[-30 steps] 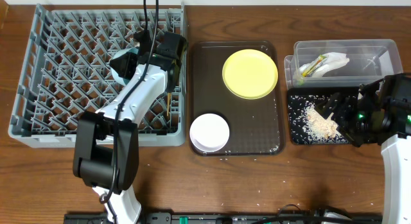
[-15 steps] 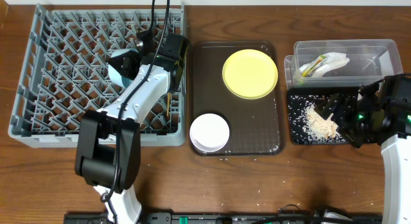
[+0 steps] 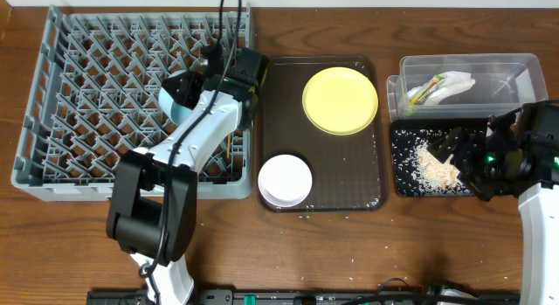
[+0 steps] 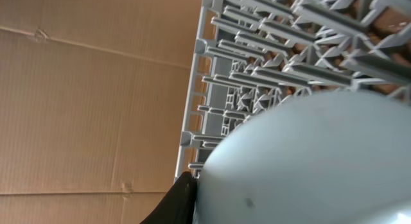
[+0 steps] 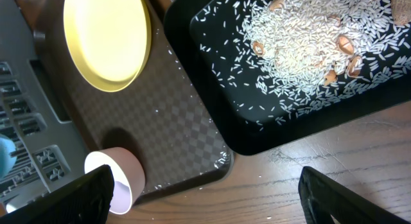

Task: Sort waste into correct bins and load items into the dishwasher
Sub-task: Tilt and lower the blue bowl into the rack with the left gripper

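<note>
My left gripper point(image 3: 190, 85) is shut on the light blue bowl point(image 3: 177, 95) and holds it over the right side of the grey dish rack point(image 3: 87, 104). In the left wrist view the bowl point(image 4: 308, 160) fills the lower right of the frame, with one black finger point(image 4: 183, 195) against its rim. A wooden chopstick point(image 3: 229, 148) lies in the rack. The yellow plate point(image 3: 341, 100) and a cream-white bowl point(image 3: 285, 179) sit on the brown tray point(image 3: 349, 187). My right gripper point(image 3: 467, 156) is open and empty over the black tray point(image 3: 403, 169), which holds rice scraps point(image 3: 437, 169). The napkin point(image 3: 456, 81) and green wrapper point(image 3: 422, 93) lie in the clear tub point(image 3: 463, 65).
The right wrist view shows the rice point(image 5: 308, 38) in the black tray point(image 5: 257, 134), the yellow plate point(image 5: 106, 38), the white bowl point(image 5: 109, 179) and the rack's edge point(image 5: 26, 121). Loose grains lie on the brown tray and the table.
My left arm has moved right with the blue bowl, toward the rack's right edge. The right arm has not moved.
</note>
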Action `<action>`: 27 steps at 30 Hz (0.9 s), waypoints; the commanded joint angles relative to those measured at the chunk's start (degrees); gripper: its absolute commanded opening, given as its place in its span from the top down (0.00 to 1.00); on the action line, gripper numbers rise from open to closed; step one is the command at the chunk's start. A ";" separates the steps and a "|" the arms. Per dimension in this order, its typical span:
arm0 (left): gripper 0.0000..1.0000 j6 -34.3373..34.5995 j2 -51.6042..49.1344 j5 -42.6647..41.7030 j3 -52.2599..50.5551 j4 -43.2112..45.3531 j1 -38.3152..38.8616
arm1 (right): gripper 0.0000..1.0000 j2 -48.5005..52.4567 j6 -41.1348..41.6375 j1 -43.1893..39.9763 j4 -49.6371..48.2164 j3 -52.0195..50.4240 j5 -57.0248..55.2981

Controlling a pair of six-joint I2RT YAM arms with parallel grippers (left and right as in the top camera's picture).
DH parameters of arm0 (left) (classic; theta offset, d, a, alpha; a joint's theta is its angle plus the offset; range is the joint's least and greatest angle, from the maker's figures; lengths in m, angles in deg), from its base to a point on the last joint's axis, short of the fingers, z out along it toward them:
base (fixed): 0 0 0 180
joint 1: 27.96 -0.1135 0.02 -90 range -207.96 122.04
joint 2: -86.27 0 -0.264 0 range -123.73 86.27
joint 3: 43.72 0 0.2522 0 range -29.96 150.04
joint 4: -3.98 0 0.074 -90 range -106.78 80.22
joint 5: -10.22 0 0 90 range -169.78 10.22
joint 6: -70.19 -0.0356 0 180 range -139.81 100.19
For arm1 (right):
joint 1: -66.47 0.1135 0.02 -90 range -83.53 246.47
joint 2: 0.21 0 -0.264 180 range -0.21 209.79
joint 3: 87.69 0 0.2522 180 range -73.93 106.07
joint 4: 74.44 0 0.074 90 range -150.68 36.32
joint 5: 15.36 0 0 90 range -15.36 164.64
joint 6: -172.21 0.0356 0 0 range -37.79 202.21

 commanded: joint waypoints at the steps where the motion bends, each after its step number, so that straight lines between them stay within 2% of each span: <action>1: 0.83 0.04 -0.81 -1.16 -0.48 -0.15 1.14 | 0.10 -0.24 -0.83 0.50 0.22 0.31 0.17; 4: 0.92 0.07 -0.72 2.29 -0.48 -0.13 1.29 | 0.10 -0.24 -0.85 0.50 0.48 0.31 0.17; 9: 0.92 0.09 -0.50 8.00 -0.48 -0.09 0.02 | 0.10 -0.24 -1.25 0.50 0.70 0.31 0.17; 15: 0.93 0.72 -0.52 8.00 -0.48 0.50 -0.98 | 0.10 -0.24 -1.25 0.50 0.72 0.31 0.20; 24: 0.93 0.68 -0.52 8.11 -0.50 6.67 -4.07 | 0.10 -0.24 -1.25 0.50 0.68 0.31 0.17; 27: 0.92 0.68 -0.52 5.81 -0.48 7.45 -3.89 | 0.10 -0.24 -1.25 0.50 0.68 0.31 0.17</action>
